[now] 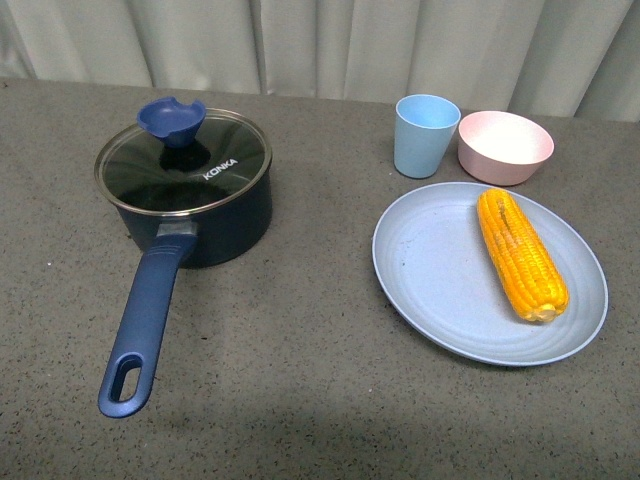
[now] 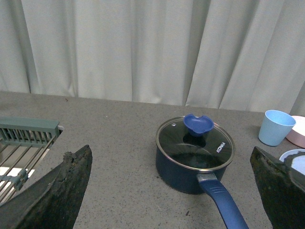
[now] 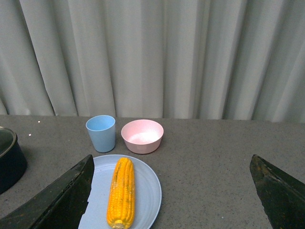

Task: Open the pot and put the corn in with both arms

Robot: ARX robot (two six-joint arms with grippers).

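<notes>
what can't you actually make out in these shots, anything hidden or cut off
1. Pot contents: front view, the glass lid reflects over a black inside.
2. Both arms: outside the front view; wrist views show only the left fingers and right fingers, cut by the picture edge.
3. Rack: left wrist view, cut by the picture edge.
4. Plate: left wrist view, mostly behind a finger.
</notes>
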